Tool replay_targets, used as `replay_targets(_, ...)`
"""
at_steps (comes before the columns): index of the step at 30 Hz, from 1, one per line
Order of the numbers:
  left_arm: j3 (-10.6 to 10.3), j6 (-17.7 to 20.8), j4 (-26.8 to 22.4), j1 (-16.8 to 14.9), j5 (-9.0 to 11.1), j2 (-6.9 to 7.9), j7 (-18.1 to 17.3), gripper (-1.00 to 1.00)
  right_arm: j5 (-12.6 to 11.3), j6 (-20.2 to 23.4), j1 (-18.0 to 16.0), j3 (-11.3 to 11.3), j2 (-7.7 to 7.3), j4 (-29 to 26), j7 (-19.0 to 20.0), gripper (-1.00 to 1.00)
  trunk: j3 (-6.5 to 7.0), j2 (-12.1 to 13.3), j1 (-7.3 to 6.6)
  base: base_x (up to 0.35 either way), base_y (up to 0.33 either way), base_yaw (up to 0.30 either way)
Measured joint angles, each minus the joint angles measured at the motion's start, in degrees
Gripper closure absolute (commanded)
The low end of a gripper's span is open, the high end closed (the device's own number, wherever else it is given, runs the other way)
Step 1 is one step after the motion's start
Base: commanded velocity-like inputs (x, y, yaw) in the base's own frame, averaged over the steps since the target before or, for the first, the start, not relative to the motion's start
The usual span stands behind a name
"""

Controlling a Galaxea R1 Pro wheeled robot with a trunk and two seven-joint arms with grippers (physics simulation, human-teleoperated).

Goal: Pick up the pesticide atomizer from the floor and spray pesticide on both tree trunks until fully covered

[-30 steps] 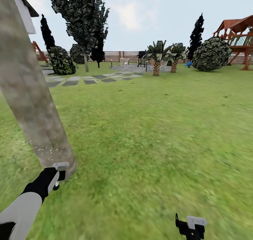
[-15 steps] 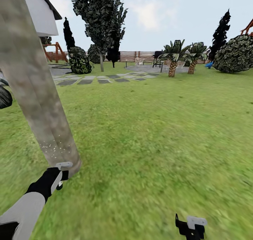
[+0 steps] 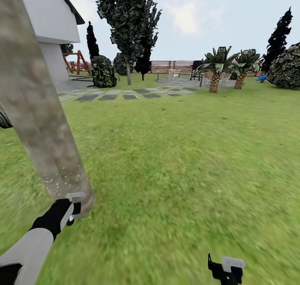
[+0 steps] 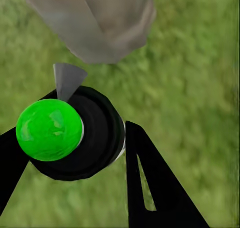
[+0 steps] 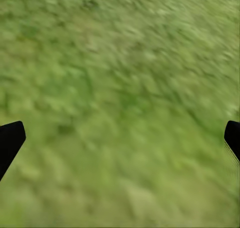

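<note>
A thick grey-tan mottled tree trunk [image 3: 37, 122] rises at the left of the head view, leaning out of frame at the top. Tiny white specks of pesticide [image 3: 62, 180] dot its lower part. Just in front of its base, my left gripper [image 3: 70, 208] is shut on the pesticide atomizer [image 4: 75, 133], a black body with a bright green ball on top. Its grey nozzle [image 4: 66, 80] points at the trunk's foot [image 4: 100, 22]. My right gripper [image 3: 225, 270] hangs low at the right, open over bare grass [image 5: 120, 87].
Green lawn [image 3: 187, 160] stretches ahead. Grey stepping stones [image 3: 121, 96] lead to a white house [image 3: 50, 22] at the left. Far off stand a tall leafy tree [image 3: 127, 26], dark cypresses, two short palms [image 3: 216, 68], a round shrub [image 3: 287, 70] and the slatted fence [image 3: 171, 66].
The camera has turned left: the whole scene slid right, bringing the white house in and pushing the play structure out. Both arms keep their places, with the atomizer still at the trunk's base.
</note>
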Motion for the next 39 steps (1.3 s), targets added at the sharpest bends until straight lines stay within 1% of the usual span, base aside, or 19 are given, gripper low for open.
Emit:
replay_targets(4,0.0,0.0,0.0,0.0,0.0,-0.01,0.0,1.0,0.0,0.0,0.0,0.0,0.04,0.0,0.0,-1.0,0.0,0.0,0.0,0.258,-0.171,0.055)
replay_targets(14,0.0,0.0,-0.1,0.0,0.0,-0.01,0.0,1.0,0.0,0.0,0.0,0.0,0.08,0.0,0.0,-1.0,0.0,0.0,0.02,0.172,-0.226,0.264)
replay_targets(17,0.0,0.0,-0.1,0.0,0.0,-0.03,0.0,1.0,0.0,0.0,0.0,0.0,0.09,0.0,0.0,-1.0,0.0,0.0,0.03,0.038,-0.273,0.246)
replay_targets(26,0.0,0.0,-0.1,0.0,0.0,-0.03,0.0,1.0,0.0,0.0,0.0,0.0,0.08,0.0,0.0,-1.0,0.0,0.0,0.03,0.002,-0.277,0.028)
replay_targets(36,0.0,0.0,-0.1,0.0,0.0,-0.01,0.0,1.0,0.0,0.0,0.0,0.0,0.08,0.0,0.0,-1.0,0.0,0.0,0.03,0.009,-0.277,0.26)
replay_targets(39,0.0,0.0,-0.1,0.0,0.0,-0.02,0.0,1.0,0.0,0.0,0.0,0.0,0.06,0.0,0.0,-1.0,0.0,0.0,0.02,0.093,-0.277,0.102)
